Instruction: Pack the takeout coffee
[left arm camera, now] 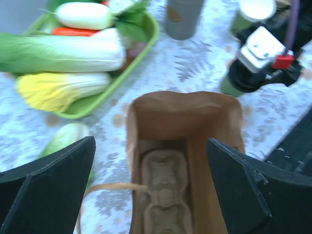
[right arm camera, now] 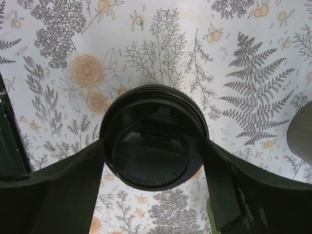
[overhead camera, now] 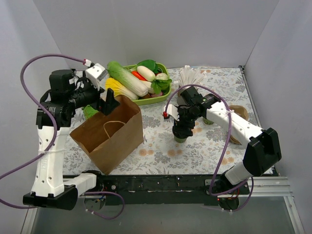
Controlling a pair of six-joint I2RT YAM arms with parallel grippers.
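**Lidded cup gripped beside open paper bag**

The takeout coffee (overhead camera: 181, 139) is seen upright on the flower-printed table (overhead camera: 161, 151), to the right of the brown paper bag (overhead camera: 109, 136) and apart from it. The right claw (overhead camera: 183, 127) is set over the cup from above. In the wrist view its fingers (right arm camera: 58, 195) are pressed against opposite sides of the round black lid (right arm camera: 155, 141), the jaws spread just wide enough to span it. The cup is shown resting on the tabletop.

The left claw (overhead camera: 109, 100) is held above the rear edge of the bag's open mouth. Its jaws are spread fully, with nothing between them and nothing touched.

Inside the bag, a moulded pulp cup carrier (left arm camera: 163, 190) is laid on the bottom. Behind the bag, a green tray (overhead camera: 157, 97) heaped with vegetables is set. A grey straw holder (left arm camera: 183, 17) is placed behind and to the right of the bag, beyond the coffee. A lidless green cup (left arm camera: 253, 9) is seen farther right of the bag, partly hidden by the right arm.
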